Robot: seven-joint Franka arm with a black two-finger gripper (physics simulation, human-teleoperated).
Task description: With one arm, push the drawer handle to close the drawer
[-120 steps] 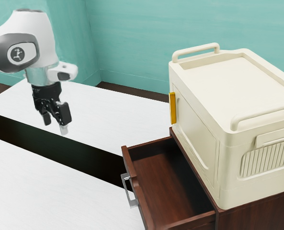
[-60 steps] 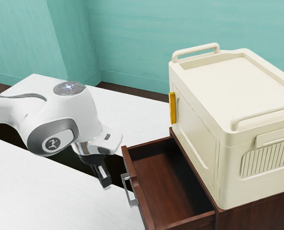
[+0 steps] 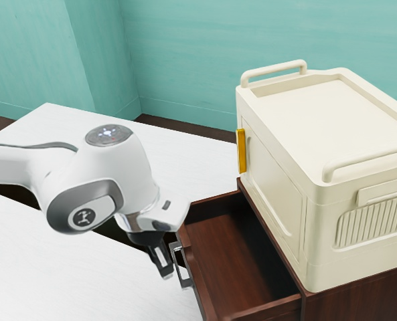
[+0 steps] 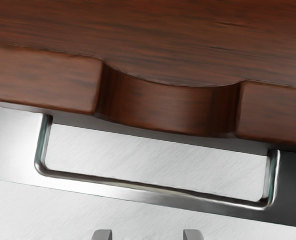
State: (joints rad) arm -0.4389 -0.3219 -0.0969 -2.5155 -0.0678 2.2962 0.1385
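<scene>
Handle [image 3: 180,269] of the drawer, a slim metal loop, sits just beyond the jaws of the gripper [image 3: 165,270], on the side they reach toward. Jaws and handle are near each other, and in the wrist view a strip of pale surface shows between the two fingertips and the handle's long bar. The jaws stand spread, one tip well apart from the other, and the handle runs crosswise in front of both.

Past the handle from the jaws comes the drawer front [image 4: 170,107], dark reddish wood with a scooped dip in its upper edge, facing the gap between the jaws. Behind that front, farther from the jaws, the drawer [image 3: 228,254] stands pulled out, its inside in plain sight. Farther on is the brown cabinet [image 3: 359,301] that it slides from, and on top of it a cream box [image 3: 332,127] with two raised rails and a yellow handle [image 3: 241,151] on its side, higher than the jaws. Below the jaws lies a white surface [image 3: 57,267]; well beyond everything rise teal walls [image 3: 185,53].
</scene>
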